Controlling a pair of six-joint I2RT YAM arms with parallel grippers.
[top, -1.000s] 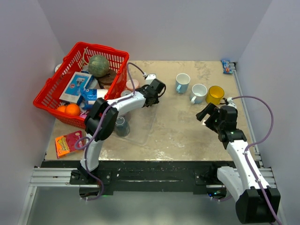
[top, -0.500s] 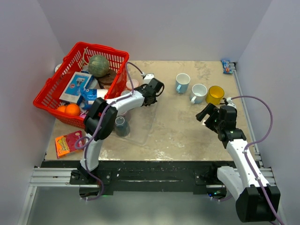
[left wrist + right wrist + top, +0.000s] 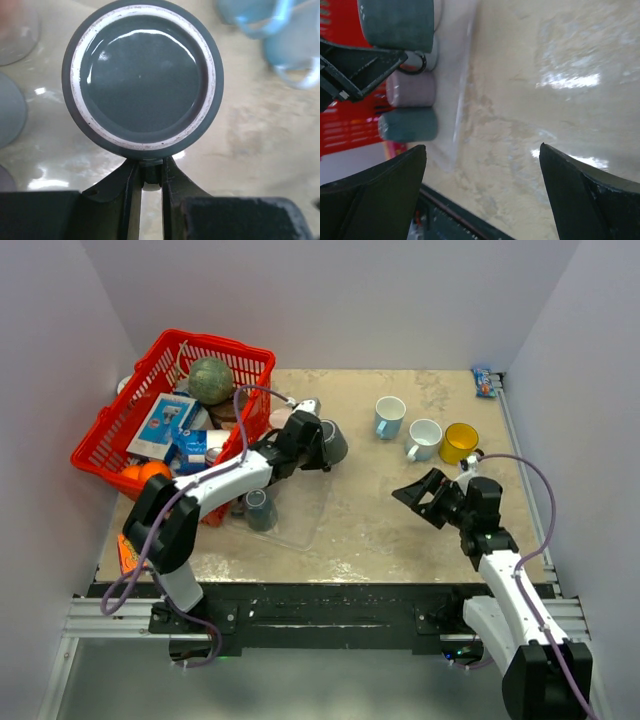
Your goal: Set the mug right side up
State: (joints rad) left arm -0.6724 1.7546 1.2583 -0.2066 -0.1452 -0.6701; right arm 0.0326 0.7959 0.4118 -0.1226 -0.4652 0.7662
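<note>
Left hand point(image 3: 150, 172) is nearly closed, pinching the handle of the grey mug point(image 3: 140, 75), whose base faces the wrist camera. The mug is near the red basket point(image 3: 105, 430). Right hand point(image 3: 482, 148) stands wide open and holds nothing, over the tabletop point(image 3: 370, 510).

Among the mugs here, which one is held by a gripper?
The dark grey mug, gripped at its handle by the left gripper. The light blue mug, white mug and yellow mug stand free, openings up.
</note>
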